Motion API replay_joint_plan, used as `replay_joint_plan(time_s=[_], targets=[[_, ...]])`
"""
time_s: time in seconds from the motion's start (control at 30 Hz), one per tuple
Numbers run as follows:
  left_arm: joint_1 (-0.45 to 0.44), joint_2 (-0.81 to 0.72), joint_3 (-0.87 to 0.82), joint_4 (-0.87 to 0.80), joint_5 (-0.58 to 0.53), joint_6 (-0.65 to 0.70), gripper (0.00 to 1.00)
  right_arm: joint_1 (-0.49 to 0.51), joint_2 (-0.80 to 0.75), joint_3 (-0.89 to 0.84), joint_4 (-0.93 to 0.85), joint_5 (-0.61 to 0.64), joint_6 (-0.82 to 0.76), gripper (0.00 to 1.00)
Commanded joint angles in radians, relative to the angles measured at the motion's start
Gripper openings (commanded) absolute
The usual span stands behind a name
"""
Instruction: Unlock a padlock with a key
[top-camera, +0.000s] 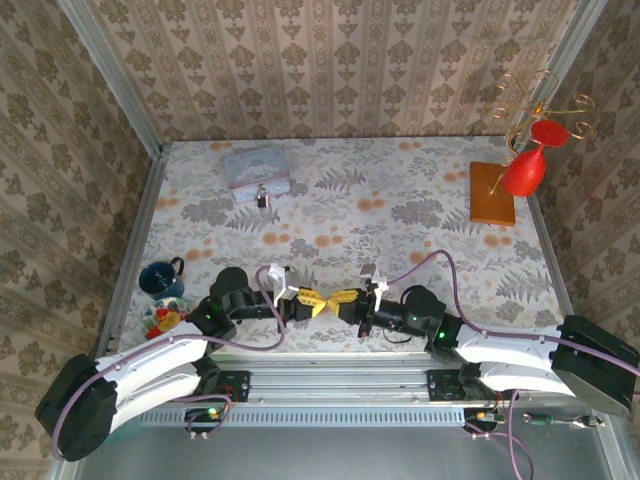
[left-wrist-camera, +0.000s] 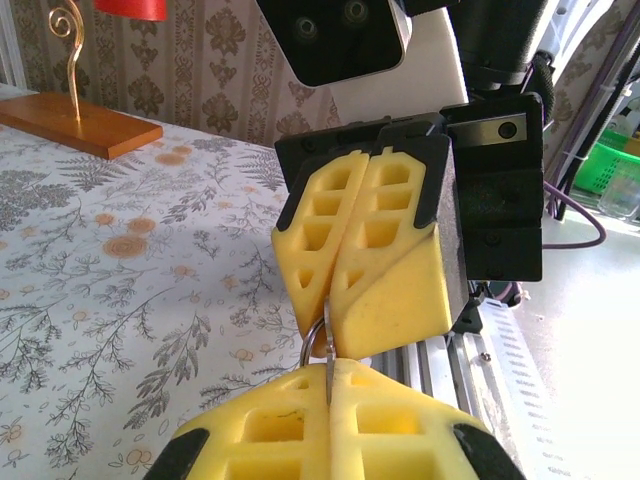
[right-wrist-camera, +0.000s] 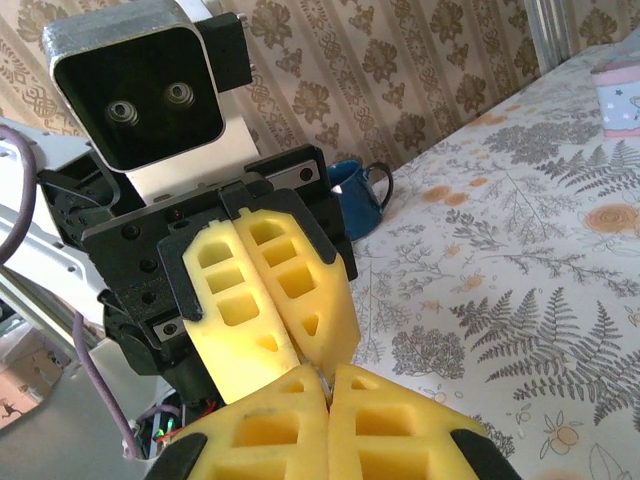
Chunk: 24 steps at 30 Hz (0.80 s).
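A small silvery key (left-wrist-camera: 327, 352) with a ring (left-wrist-camera: 312, 338) is pinched between two sets of yellow fingertips that meet tip to tip. My left gripper (left-wrist-camera: 330, 368) is shut on its lower end, and my right gripper (left-wrist-camera: 327, 315) is shut on its upper end and the ring. From above, the left gripper (top-camera: 318, 301) and right gripper (top-camera: 338, 299) touch noses near the table's front edge. A sliver of the key (right-wrist-camera: 322, 378) shows in the right wrist view. The tiny dark padlock (top-camera: 262, 198) sits far back on the table, against a pastel tin (top-camera: 256, 170).
A blue mug (top-camera: 160, 278) and a small colourful toy (top-camera: 162, 318) stand at the front left beside the left arm. At the back right is a wooden base (top-camera: 492, 193) with a gold wire stand and a red wine glass hanging upside down. Wallpapered walls enclose the flowered table.
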Motion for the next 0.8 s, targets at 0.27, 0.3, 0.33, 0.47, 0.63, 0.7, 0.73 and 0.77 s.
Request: replay_joint_plan(time_s=[0.27,0.3,0.33,0.47,0.63,0.7,0.73,0.77], targets=[[-0.011,-0.003,0.054,-0.091,-0.042,0.048,0.00,0.006,-0.093,0.028,-0.214,0.189,-0.030,0.42],[-0.017,0.003,0.069,-0.138,-0.073,0.070,0.00,0.006,-0.124,0.024,-0.257,0.232,-0.036,0.46],[-0.025,0.008,0.090,-0.190,-0.106,0.084,0.00,0.004,-0.152,0.018,-0.293,0.267,-0.042,0.50],[-0.072,0.075,0.197,-0.395,-0.232,0.165,0.00,-0.019,-0.286,-0.017,-0.410,0.338,-0.053,0.59],[-0.147,0.214,0.360,-0.619,-0.284,0.245,0.00,-0.050,-0.420,-0.072,-0.456,0.248,-0.062,0.59],[-0.176,0.269,0.441,-0.729,-0.301,0.284,0.00,-0.060,-0.467,-0.092,-0.467,0.170,-0.088,0.59],[-0.187,0.289,0.481,-0.783,-0.315,0.302,0.00,-0.062,-0.486,-0.103,-0.476,0.146,-0.099,0.58],[-0.199,0.308,0.531,-0.866,-0.328,0.324,0.00,-0.065,-0.513,-0.118,-0.485,0.134,-0.116,0.57]])
